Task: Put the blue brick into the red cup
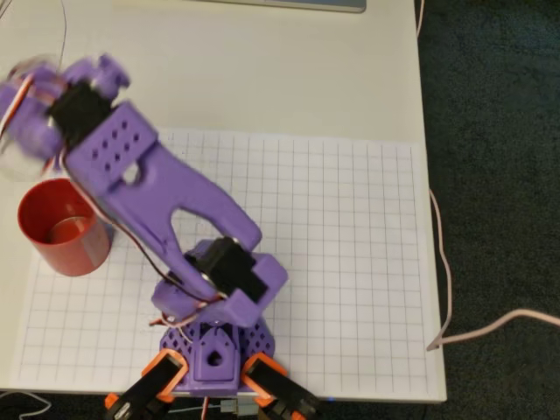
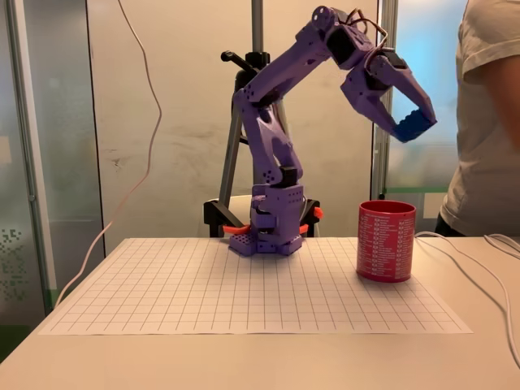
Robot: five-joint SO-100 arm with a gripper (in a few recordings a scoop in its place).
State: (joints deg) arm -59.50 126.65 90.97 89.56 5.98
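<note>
The overhead view looks straight down on the gridded mat (image 1: pixel 350 262), the arm's base (image 1: pixel 214 350) at bottom edge. The fixed view faces the base (image 2: pixel 268 236) from low across the table, farther back. Both views share the red cup (image 1: pixel 61 227) (image 2: pixel 386 241).

We see the blue brick (image 2: pixel 412 125) pinched in the gripper (image 2: pixel 414 123), raised above the upright red cup (image 2: pixel 386 241) on the grid sheet.

My arm (image 2: pixel 272 154) is raised and extended; my gripper (image 2: pixel 409 123) points down, fingers closed on the blue brick (image 2: pixel 413 127).
</note>
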